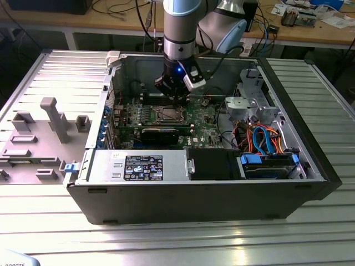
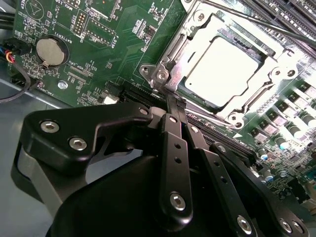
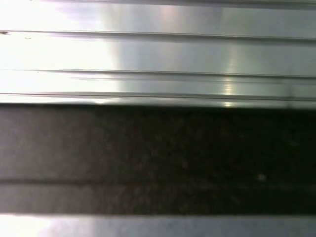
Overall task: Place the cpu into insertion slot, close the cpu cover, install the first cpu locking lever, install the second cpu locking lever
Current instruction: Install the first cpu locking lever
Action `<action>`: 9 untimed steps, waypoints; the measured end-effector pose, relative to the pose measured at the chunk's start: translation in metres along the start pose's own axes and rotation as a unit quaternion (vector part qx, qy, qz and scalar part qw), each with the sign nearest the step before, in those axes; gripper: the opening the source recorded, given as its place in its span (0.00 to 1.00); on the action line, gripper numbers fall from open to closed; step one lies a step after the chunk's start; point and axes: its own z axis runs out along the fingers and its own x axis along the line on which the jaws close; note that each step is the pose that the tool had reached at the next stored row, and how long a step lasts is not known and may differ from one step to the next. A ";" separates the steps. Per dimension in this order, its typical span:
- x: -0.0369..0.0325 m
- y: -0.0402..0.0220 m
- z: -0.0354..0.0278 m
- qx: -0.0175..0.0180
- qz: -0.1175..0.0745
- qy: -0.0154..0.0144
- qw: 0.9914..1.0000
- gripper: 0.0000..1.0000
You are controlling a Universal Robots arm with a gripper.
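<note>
The cpu (image 2: 222,71) lies flat in the insertion slot (image 1: 166,114), its plain silver top showing in the second wrist view. The cpu cover (image 2: 276,74) is down over it, framing the chip. A thin lever rod (image 2: 247,17) runs along one side of the socket. My gripper (image 2: 173,103) is shut with nothing visible between its fingers. Its tips are at a corner of the socket frame (image 2: 160,76). In the exterior view the gripper (image 1: 176,98) hangs just above the back edge of the socket inside the open computer case.
Memory slots (image 2: 291,19) flank the socket, and a coin battery (image 2: 51,52) sits on the green board. A black expansion card (image 1: 160,134), power supply (image 1: 138,166) and drive cage with cables (image 1: 260,138) crowd the case. A grey fixture (image 1: 50,119) stands at the exterior view's left.
</note>
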 end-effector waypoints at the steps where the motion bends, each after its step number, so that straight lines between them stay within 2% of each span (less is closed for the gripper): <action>1: 0.0000 0.0000 0.0000 0.000 0.000 0.000 1.000 0.11; 9: 0.0000 -0.0001 0.0011 0.000 0.000 0.000 1.000 0.11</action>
